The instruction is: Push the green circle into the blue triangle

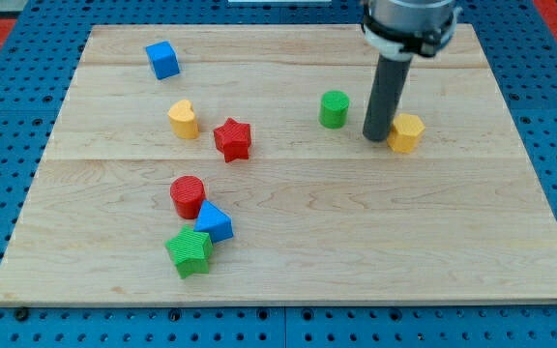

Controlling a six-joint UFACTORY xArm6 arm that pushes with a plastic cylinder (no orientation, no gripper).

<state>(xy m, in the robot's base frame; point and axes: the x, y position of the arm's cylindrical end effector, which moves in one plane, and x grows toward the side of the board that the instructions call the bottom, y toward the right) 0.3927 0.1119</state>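
Camera view shows the wooden board [288,208] from above and slightly from the front. My tip [376,138] stands in the upper right of the frame, just beside the yellow hexagon block [406,132], perhaps touching it on its left side; I cannot tell for sure. The tool is only a plain rod, so it has nothing to open or close, and it holds nothing.

The green circle [334,109] is left of my tip, near but apart from it. The blue triangle [214,222] lies in the lower left of the frame, between the red circle [188,196] and the green star [190,251], close to both.

I judge that the approach step is in hand: the tip is not yet behind the green circle. The next move calls for placing the tip at the upper right side of the circle, then pushing down and to the left.

The green circle stands upright, its axis vertical; being round, it points nowhere. The red star [232,139] sits near this path and may disturb.
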